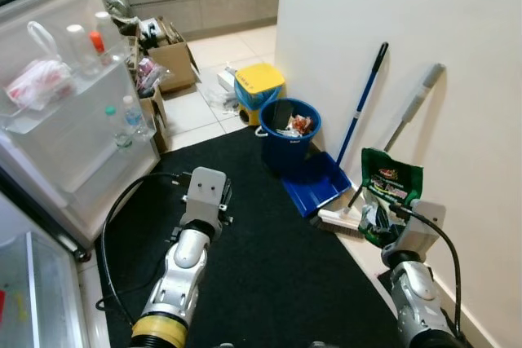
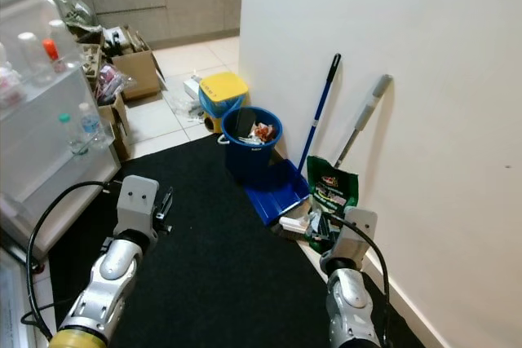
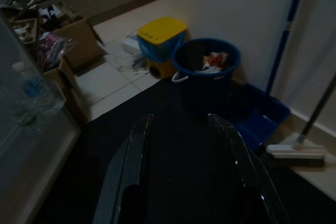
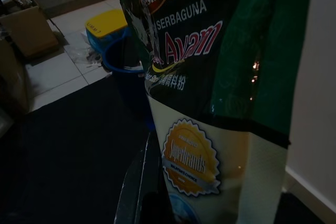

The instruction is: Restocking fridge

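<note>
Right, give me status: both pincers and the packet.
Right pincer shut on green packet, beside the wall. Left pincer open, empty, over black mat. Fridge door open at left.

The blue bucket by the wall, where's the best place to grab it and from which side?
Grip the blue bucket by its rim, coming from above on the mat side. It stands upright and open-topped, with the wall and dustpan crowding its right side.
</note>
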Controlling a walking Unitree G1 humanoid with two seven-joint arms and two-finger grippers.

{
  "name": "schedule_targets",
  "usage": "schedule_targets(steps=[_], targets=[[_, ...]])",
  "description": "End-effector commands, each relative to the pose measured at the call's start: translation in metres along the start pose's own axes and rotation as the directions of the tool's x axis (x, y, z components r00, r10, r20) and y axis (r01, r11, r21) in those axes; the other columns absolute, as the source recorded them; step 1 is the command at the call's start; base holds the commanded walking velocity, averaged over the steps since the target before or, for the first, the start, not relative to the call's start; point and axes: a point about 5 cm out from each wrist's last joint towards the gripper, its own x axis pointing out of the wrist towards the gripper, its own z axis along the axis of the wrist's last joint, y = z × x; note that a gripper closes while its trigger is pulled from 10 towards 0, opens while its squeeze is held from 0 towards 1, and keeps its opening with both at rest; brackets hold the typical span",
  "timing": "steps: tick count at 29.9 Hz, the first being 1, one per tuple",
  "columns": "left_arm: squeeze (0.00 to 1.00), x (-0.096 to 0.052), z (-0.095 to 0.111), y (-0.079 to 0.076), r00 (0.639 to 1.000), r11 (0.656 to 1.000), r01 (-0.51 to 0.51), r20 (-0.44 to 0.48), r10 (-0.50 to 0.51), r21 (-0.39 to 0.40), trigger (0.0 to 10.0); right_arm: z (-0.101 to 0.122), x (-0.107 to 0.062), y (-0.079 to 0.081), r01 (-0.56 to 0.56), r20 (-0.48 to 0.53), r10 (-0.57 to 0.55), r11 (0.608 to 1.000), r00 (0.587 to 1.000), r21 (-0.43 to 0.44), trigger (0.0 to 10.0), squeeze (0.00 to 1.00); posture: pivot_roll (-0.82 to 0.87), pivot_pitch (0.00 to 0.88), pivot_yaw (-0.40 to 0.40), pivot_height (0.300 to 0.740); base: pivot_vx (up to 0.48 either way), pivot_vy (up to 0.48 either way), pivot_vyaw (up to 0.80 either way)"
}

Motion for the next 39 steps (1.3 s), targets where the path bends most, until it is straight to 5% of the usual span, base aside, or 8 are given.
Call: schedule_targets(steps=[1,39], targets=[[0.0,-0.0005,-0.0029,-0.0034,1.0,1.0,0.018,-0.013,-0.018,0.015,10.0,0.0071,0.0015,-0.0056,0.02,0.035,-0.02,1.0,0.999,-0.004,10.0,0.0,-0.03,0.027,-0.064,0.74,0.326,0.0,0.0],[0.0,0.0011,-0.0026,-0.0023,1.0,1.0,0.017,-0.009,-0.016,0.017,10.0,0.0093,0.0032,-0.0051,0.022,0.042,-0.02,0.998,0.999,-0.059,10.0,0.0,-0.03,0.021,-0.065,0.74,0.324,0.0,0.19]])
